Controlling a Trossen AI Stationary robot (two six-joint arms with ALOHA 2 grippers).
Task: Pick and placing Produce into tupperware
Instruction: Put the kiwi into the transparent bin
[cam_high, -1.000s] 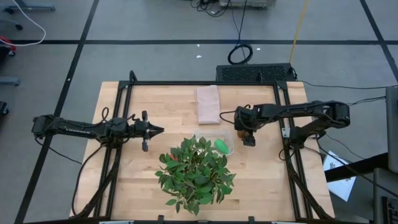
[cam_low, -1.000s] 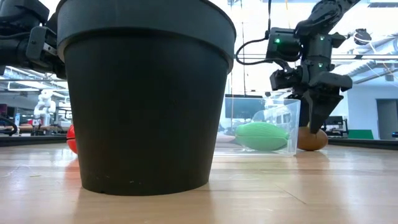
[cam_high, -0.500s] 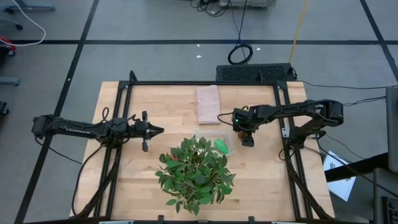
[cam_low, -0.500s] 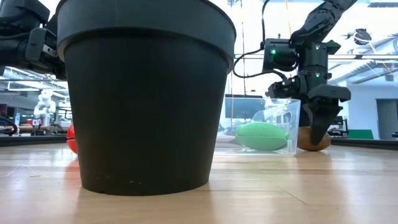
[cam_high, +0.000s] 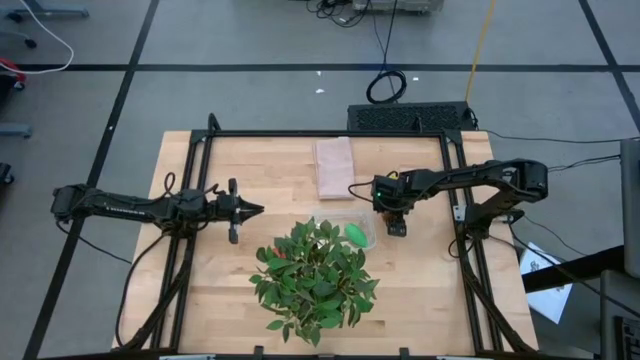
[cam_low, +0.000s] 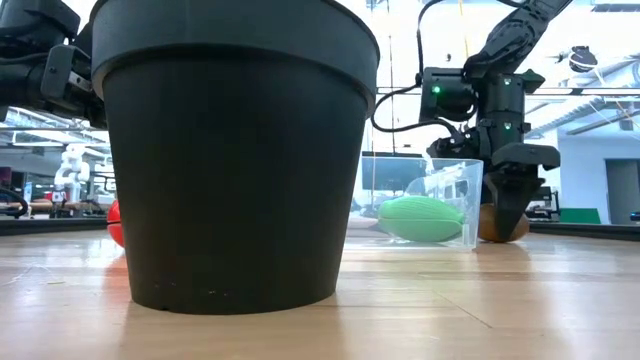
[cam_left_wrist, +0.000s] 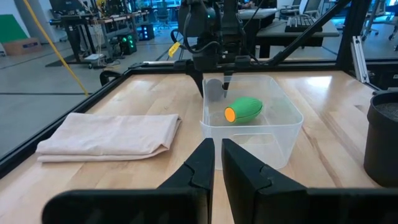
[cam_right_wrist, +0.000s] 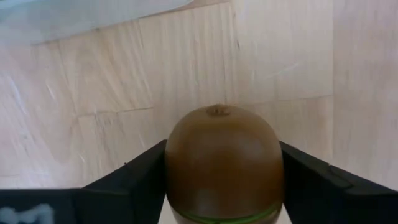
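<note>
The brown kiwi, probably light, rigid and smooth, rests on the desk just beside the tupperware, bracketed at its widest girth by the right end effector, fingers touching both sides, not yet lifted

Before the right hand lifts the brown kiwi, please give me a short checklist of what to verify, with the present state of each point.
1. Kiwi sits between the two fingers of the right hand: ok, one finger stands on each side.
2. Fingers pressed firmly on the kiwi: cannot tell.
3. Kiwi is outside the tupperware, on the table beside it: ok.
4. Tupperware has free room: ok, only the green oval lies inside.
5. Left hand is out of the way: ok, it waits shut on the other side of the table.
6. Red piece is reachable: cannot tell, the plant pot hides most of it.
</note>
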